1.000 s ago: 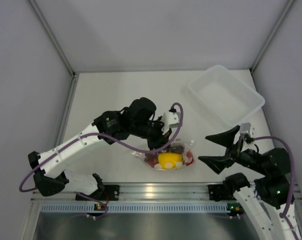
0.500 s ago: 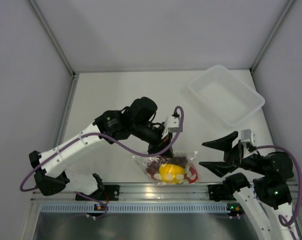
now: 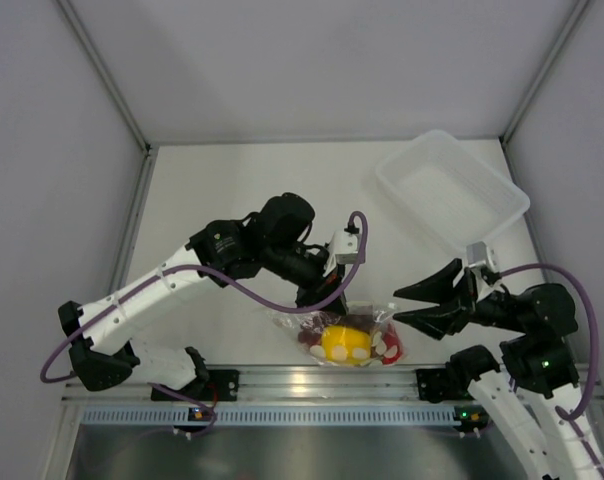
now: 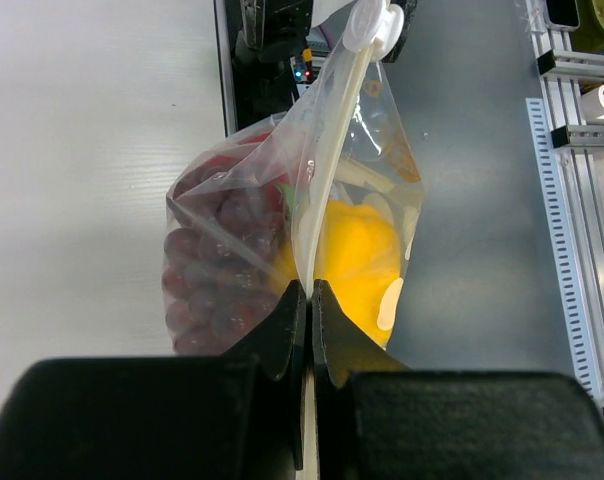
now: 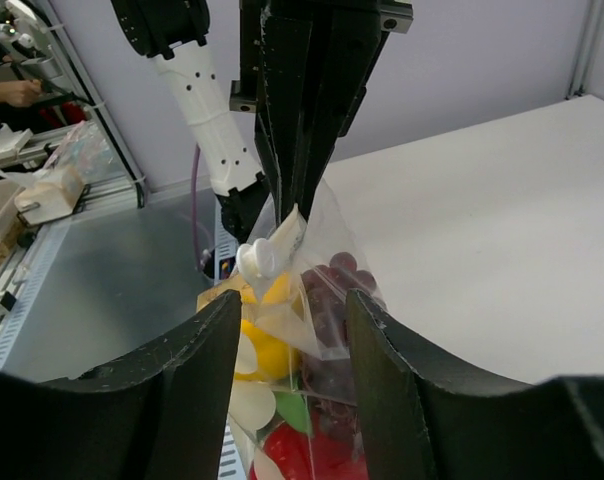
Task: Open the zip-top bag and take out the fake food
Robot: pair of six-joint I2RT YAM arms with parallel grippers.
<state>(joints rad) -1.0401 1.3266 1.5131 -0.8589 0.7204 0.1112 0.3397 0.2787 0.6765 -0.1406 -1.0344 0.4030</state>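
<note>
The zip-top bag (image 3: 354, 330) hangs over the table's near edge, lifted by its zip strip. My left gripper (image 3: 329, 300) is shut on that strip (image 4: 312, 215), its fingertips pressed together. Through the plastic I see the fake food: dark purple grapes (image 4: 207, 290), a yellow pepper (image 4: 357, 250) and a red fruit with green leaves (image 5: 312, 455). A white slider (image 5: 257, 258) sits at the strip's free end. My right gripper (image 3: 397, 305) is at the bag's right end. It is open, and its fingers (image 5: 197, 360) flank the slider corner without pressing it.
A rigid clear tray (image 3: 384, 181) stands at the back right of the white table. The metal rail (image 3: 312, 380) with both arm bases runs along the near edge, right under the bag. Grey walls close in both sides.
My right gripper has moved left until its fingers sit round the bag's right end, and its jaws have narrowed. The left gripper carried the bag slightly toward the near edge and stays shut.
</note>
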